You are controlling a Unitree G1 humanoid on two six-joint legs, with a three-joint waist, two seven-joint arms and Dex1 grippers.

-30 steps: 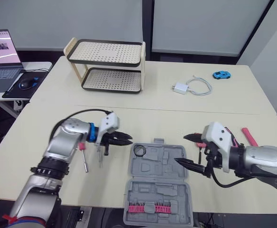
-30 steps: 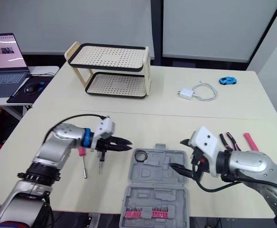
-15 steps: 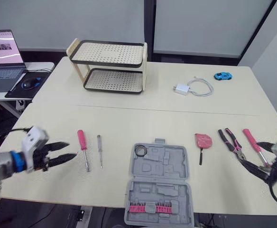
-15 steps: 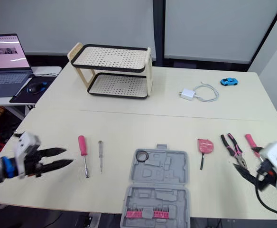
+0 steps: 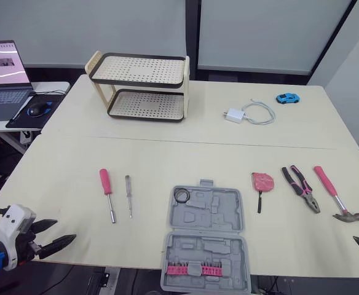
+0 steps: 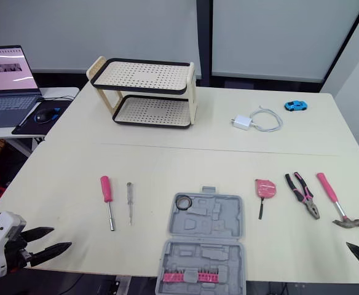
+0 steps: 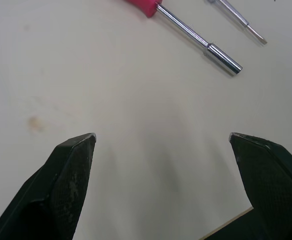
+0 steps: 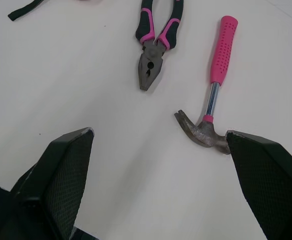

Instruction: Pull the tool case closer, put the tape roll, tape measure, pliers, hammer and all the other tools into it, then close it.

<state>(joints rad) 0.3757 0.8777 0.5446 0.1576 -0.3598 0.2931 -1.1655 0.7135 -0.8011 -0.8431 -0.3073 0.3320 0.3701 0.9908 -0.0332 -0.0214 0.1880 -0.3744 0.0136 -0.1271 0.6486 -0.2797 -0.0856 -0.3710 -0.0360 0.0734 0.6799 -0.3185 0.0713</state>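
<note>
My left gripper (image 5: 66,229) sat well left of the grey plastic tool case (image 5: 219,215), fingers spread wide, nothing in them. Right gripper (image 8: 159,132) was the same deal well right of the case: splayed, empty, close to the pink-handled claw hammer (image 8: 213,90). The case lay open, with a black tape roll (image 5: 180,195) tucked in its far-left corner. Right of the case came the pink tape measure (image 5: 262,182), then the pink-and-black pliers (image 5: 300,187), then the hammer. Left of it: a thin metal screwdriver (image 5: 129,195), then a pink-handled driver (image 5: 107,193).
</note>
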